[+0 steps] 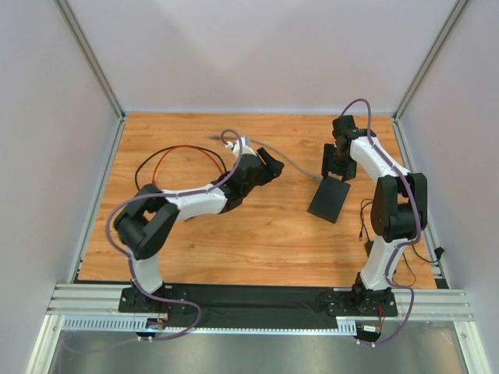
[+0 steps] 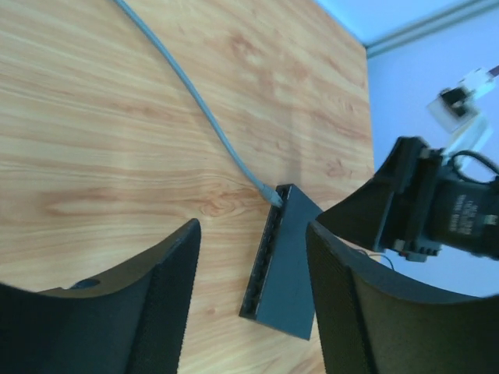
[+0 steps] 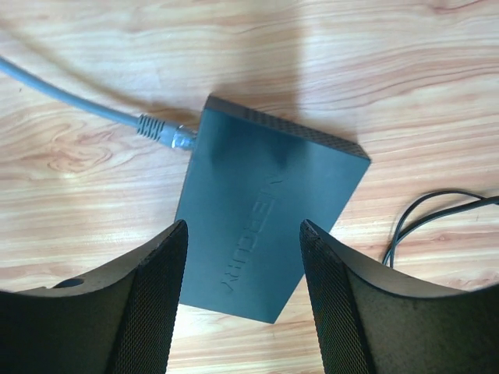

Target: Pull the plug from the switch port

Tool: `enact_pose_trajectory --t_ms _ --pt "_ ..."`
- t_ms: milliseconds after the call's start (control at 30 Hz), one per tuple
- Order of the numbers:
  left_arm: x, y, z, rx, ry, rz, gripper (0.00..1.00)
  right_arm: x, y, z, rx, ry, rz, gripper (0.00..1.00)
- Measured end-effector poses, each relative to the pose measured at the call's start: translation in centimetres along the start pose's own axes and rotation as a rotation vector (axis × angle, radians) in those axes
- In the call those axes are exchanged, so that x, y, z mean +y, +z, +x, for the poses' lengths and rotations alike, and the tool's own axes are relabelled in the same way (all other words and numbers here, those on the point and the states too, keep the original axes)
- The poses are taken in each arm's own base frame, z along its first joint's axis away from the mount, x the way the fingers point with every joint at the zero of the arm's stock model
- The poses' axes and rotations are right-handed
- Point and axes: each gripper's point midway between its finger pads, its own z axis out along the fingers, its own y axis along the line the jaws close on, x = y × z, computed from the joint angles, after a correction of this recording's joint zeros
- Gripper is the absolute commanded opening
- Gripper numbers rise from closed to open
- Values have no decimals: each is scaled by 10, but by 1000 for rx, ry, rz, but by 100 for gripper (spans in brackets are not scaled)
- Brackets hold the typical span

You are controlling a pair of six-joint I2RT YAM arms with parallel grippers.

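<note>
The switch (image 1: 329, 199) is a flat matte-black box lying right of the table's centre. It also shows in the right wrist view (image 3: 265, 210) and the left wrist view (image 2: 292, 280). A grey cable (image 1: 284, 158) runs from the back left and ends in a plug (image 3: 175, 136) that sits in a port at the switch's far corner (image 2: 273, 195). My right gripper (image 3: 242, 226) hovers open over the switch's far end (image 1: 337, 167), gripping nothing. My left gripper (image 1: 269, 167) is open and empty (image 2: 251, 230), left of the switch and beside the cable.
Black and orange cables (image 1: 179, 152) loop at the back left. A thin black cord (image 3: 425, 214) (image 1: 363, 218) lies right of the switch, near the right arm's base. Grey walls enclose the wooden table (image 1: 257, 234). An aluminium rail (image 1: 257, 300) runs along the near edge.
</note>
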Motion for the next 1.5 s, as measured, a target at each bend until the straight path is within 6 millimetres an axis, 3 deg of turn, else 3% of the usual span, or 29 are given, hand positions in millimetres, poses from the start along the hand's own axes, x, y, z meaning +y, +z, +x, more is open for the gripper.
enact_pose_trajectory --t_ms 67,233,333,433,633,767,933,1200,1367,1500 --pt "3 25 26 55 -21 36 50 -5 0 -3 -3 25 -8 61" --pt "10 71 88 164 -100 111 48 -6 3 -13 -4 41 -12 61" --pt "10 82 115 200 -127 127 44 -5 5 -20 -9 44 -16 61" --pt "-2 84 132 220 -151 148 46 -4 8 -25 -10 46 -17 61" --pt "-40 86 137 209 -227 204 48 -6 19 -19 28 47 -6 61" --pt "-49 90 140 201 -251 188 50 -8 25 -16 50 48 3 61" --pt "-40 92 146 195 -266 130 51 -12 27 -14 68 53 13 61" --pt "-25 107 160 198 -270 68 49 -12 28 -34 51 51 20 61" --pt "-14 112 165 190 -307 24 48 -13 33 -33 67 47 29 60" --pt "-18 118 164 182 -332 10 48 -15 37 -29 87 40 42 59"
